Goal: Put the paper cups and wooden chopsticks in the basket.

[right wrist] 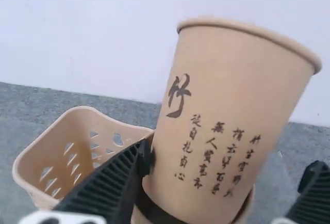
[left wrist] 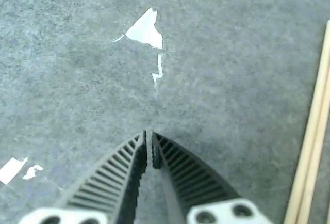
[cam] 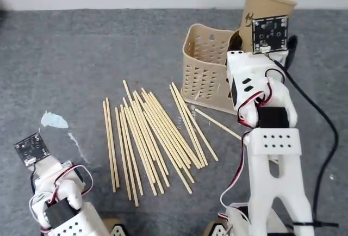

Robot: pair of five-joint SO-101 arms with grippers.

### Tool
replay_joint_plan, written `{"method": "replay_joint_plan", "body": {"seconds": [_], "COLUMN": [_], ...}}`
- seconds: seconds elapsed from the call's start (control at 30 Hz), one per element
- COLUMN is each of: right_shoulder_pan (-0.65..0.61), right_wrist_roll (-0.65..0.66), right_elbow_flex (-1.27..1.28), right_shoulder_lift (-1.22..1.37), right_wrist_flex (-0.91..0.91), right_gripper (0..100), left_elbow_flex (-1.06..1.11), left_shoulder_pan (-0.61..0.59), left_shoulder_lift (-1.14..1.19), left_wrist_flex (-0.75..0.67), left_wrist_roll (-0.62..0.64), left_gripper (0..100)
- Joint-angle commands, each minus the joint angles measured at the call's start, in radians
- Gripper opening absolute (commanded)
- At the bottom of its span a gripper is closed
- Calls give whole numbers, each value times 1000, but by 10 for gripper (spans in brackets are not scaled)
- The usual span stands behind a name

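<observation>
My right gripper (right wrist: 229, 162) is open around a tan paper cup (right wrist: 227, 126) with dark lettering. In the high view this cup (cam: 266, 7) sits tilted in the right part of the beige slotted basket (cam: 204, 73), whose open left part lies beside the cup. Several wooden chopsticks (cam: 152, 138) lie fanned out on the grey mat in front of the basket, and a single one (cam: 217, 123) lies apart near the basket's base. My left gripper (left wrist: 149, 141) is shut and holds nothing, low over bare mat at the near left, with two chopsticks (left wrist: 312, 131) off to its side.
A torn pale patch (cam: 53, 120) marks the mat near the left arm and lies ahead of its fingers (left wrist: 145, 29). A black cable (cam: 321, 122) runs along the right arm. A white wall bounds the far edge. Open mat lies left of the chopsticks.
</observation>
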Motion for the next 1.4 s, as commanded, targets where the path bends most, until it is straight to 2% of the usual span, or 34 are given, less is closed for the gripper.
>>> {"method": "replay_joint_plan", "body": {"seconds": [0.0, 0.27, 0.67, 1.1, 1.37], "right_shoulder_pan": [-28, -54, 7, 4, 42], "right_wrist_roll": [-9, -14, -12, -14, -14], "right_elbow_flex": [-2, 3, 3, 3, 3], "right_shoulder_lift": [-58, -48, -90, -369, -503], "right_wrist_flex": [35, 143, 269, 532, 538], "right_gripper": [431, 431, 431, 431, 427], "left_elbow_flex": [-8, -8, -8, -8, -8], "left_shoulder_pan": [-2, -2, -2, -2, -2], "left_shoulder_lift": [-18, -18, -18, -18, -18], "left_wrist_flex": [-25, -23, -23, -23, -23], "left_wrist_roll": [5, 5, 5, 5, 6], "left_gripper": [15, 15, 15, 15, 15]}}
